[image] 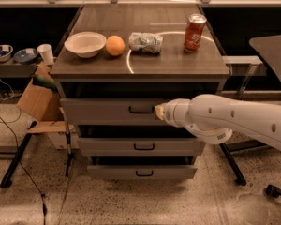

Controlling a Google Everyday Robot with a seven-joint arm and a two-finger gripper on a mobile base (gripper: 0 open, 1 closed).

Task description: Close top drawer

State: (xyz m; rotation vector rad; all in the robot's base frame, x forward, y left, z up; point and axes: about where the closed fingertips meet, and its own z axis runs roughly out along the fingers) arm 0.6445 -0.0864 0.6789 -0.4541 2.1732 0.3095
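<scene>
The top drawer [98, 110] is the widest grey front of the cabinet, with a small dark handle [141, 109] at its centre. It stands out a little, with a dark gap between it and the tabletop. My gripper [159, 111] is at the end of the white arm [225, 118], which comes in from the right. It rests against the drawer front just right of the handle.
Below are two narrower grey drawers [107, 146] [112, 172], both out a little. On the tabletop [178, 64] stand a white bowl [85, 43], an orange [115, 45], a crumpled bag [145, 42] and a red can [195, 32]. A cardboard box [37, 102] leans at the left. A dark table [274, 55] stands at the right.
</scene>
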